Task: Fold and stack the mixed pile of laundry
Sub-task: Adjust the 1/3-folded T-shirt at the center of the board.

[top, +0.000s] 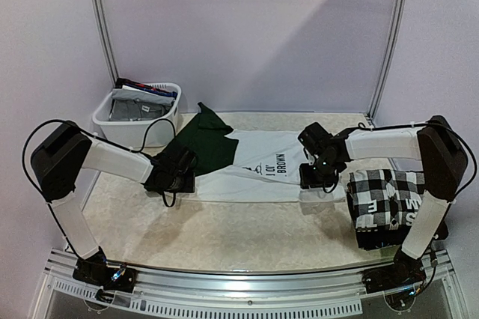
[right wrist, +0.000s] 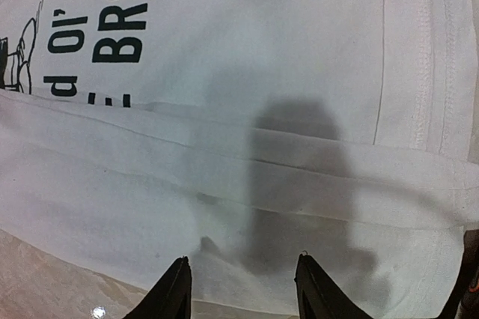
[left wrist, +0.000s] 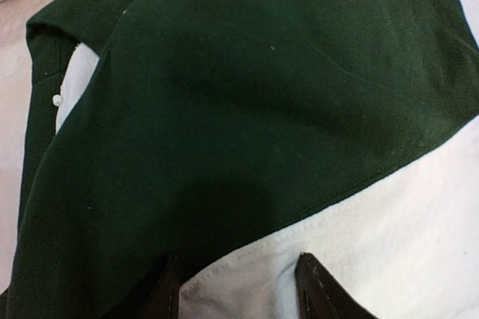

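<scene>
Spanning the table [top: 224, 237] centre, the white cloth with dark part [top: 247, 184] is laid with its long axis left to right. Its green end is covered by the left gripper [left wrist: 236, 293], its hem by the right gripper [right wrist: 239, 293]; both pincers are seen half-parted, nothing clamped.

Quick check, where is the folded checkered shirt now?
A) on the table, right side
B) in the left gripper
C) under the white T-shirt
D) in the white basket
A: the checkered shirt lies folded on the table at its right side.
</scene>
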You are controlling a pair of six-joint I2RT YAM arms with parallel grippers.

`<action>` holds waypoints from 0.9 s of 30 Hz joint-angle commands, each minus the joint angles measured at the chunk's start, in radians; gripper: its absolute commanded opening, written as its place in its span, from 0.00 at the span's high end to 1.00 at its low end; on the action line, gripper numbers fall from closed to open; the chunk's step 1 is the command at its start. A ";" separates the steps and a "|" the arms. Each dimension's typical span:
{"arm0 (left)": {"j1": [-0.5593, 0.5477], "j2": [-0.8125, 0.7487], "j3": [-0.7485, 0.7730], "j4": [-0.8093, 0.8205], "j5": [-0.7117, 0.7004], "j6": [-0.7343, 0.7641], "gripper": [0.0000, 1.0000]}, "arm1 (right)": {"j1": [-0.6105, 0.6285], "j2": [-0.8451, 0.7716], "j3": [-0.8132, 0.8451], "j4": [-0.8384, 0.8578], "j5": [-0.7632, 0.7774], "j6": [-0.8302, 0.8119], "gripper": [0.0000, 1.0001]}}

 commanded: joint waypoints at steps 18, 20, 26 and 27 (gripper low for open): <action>-0.005 0.020 -0.045 -0.085 0.006 -0.006 0.49 | -0.069 0.105 0.061 0.021 0.016 -0.017 0.53; -0.005 0.019 -0.046 -0.086 0.004 -0.007 0.50 | -0.082 0.110 0.070 0.021 0.015 -0.024 0.53; -0.005 0.016 -0.049 -0.088 0.006 -0.004 0.51 | -0.123 0.143 0.105 0.026 0.000 -0.044 0.53; -0.005 0.017 -0.049 -0.088 0.006 -0.005 0.51 | -0.131 0.152 0.114 0.026 -0.004 -0.047 0.53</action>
